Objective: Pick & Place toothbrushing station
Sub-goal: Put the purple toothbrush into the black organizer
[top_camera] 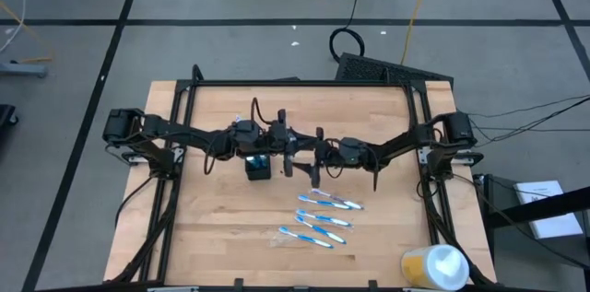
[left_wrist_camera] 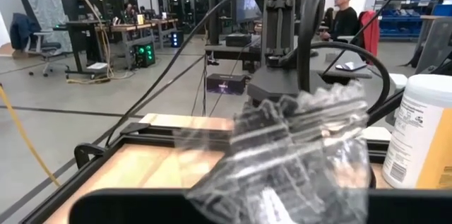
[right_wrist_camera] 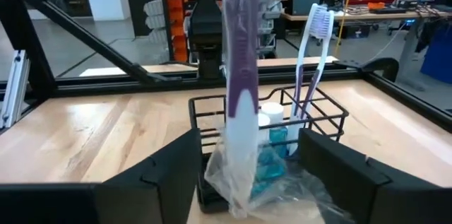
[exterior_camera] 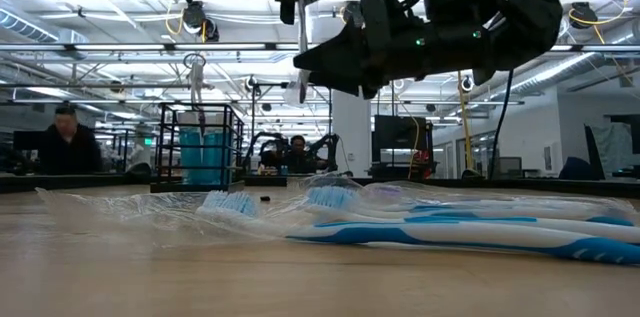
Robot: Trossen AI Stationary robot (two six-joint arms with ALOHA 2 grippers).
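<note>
Pale, matt wooden table (top_camera: 221, 227); black wire-mesh holder (right_wrist_camera: 332, 121); glossy plastic toothbrushes (top_camera: 323, 218) in crinkly clear film wrappers (exterior_camera: 130, 212); smooth yellow-and-white plastic container (top_camera: 433, 266), lower right.

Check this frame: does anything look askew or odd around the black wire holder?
No. A purple-and-white toothbrush, wrapped in clear plastic, is held in the air to the side of the black wire holder, its wrapper bunched between the open right gripper fingers. Four wrapped blue-and-white toothbrushes lie loose on the wooden table.
</note>
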